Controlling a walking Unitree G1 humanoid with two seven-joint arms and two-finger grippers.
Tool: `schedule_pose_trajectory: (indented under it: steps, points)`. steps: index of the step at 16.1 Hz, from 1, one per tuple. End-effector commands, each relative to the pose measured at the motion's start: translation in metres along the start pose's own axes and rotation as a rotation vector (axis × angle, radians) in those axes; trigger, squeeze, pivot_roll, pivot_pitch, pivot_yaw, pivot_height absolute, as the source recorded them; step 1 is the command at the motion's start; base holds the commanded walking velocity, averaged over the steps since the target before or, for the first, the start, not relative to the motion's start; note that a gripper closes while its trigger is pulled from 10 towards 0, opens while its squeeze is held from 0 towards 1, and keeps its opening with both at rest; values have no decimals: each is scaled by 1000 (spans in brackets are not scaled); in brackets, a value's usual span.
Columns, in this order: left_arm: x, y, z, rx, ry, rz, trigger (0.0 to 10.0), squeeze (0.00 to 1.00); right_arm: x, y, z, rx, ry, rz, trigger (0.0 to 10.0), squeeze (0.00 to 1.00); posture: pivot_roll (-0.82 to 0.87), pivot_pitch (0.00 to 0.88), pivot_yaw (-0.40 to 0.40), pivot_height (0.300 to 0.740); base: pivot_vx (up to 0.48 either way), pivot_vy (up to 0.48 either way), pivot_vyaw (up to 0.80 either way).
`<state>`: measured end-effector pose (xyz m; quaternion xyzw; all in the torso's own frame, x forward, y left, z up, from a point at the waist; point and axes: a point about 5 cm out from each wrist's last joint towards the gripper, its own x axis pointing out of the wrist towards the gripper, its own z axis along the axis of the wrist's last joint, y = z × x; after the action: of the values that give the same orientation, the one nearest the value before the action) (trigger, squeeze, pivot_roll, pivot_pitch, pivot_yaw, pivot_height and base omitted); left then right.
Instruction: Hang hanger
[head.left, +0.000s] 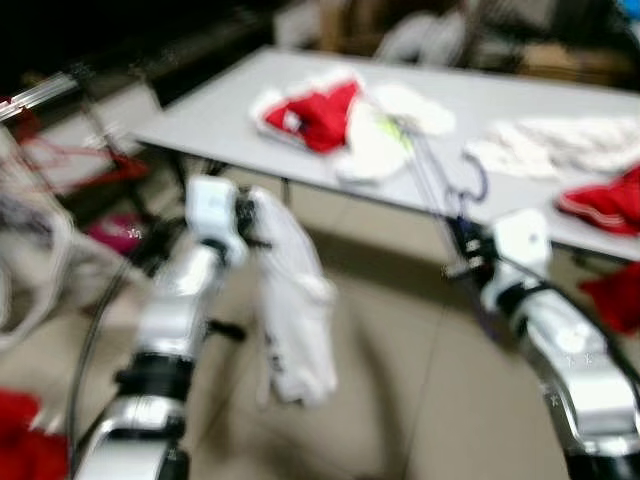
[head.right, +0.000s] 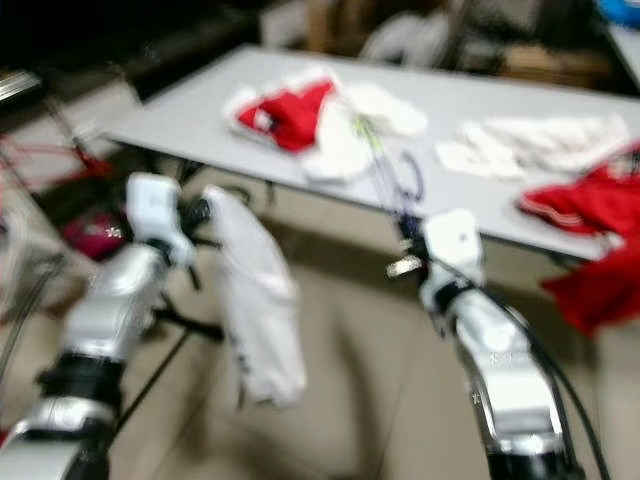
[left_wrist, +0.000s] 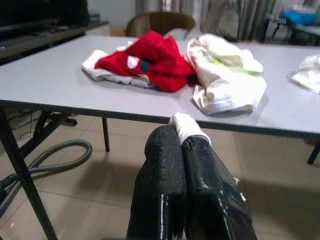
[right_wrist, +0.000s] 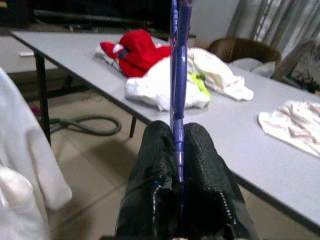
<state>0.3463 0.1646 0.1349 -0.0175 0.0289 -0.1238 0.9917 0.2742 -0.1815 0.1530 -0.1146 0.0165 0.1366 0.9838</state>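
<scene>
Both arms silver with black joint bands and white wrist housings; left gripper (left_wrist: 186, 150) and right gripper (right_wrist: 179, 145) fingers black, finely textured.

View is blurred. White cloth (head.right: 255, 300) is held up by left gripper (head.right: 195, 215) just before table (head.right: 200, 115); purple hanger (head.right: 395, 185) is held by right gripper (head.right: 405, 250) at table's edge.

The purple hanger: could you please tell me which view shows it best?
The right wrist view: the purple hanger stands sharp, pinched in the right gripper. Both eye views show it blurred before the grey table.
</scene>
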Motion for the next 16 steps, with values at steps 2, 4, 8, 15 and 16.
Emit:
schedule_pose_trajectory:
  steps: [2, 4, 8, 15, 16]
  points:
    - [6, -10, 12, 4, -39, -35, 10000, 0, -1, -8, 6, -20, -29, -19, 10000, 0, -116, 0, 66, 740, 349, 0, -225]
    - [7, -9, 12, 3, -38, -36, 10000, 0, -2, -7, 5, -24, -30, -15, 10000, 0, -116, 0, 66, 740, 352, 0, 0]
    - [7, -10, 11, 0, -37, -39, 10000, 0, -3, -8, 4, -14, -25, -15, 10000, 0, -114, 0, 66, 740, 356, 0, -200]
    - [10, -11, 16, -7, -53, -41, 10000, 0, -3, -9, 8, -29, -38, -3, 10000, 0, -115, 0, 60, 740, 362, 0, -768]
    - [10, -11, 17, -9, -58, -38, 10000, 0, -3, -9, 9, -36, -49, 6, 10000, 0, -113, 0, 54, 740, 360, 0, 0]
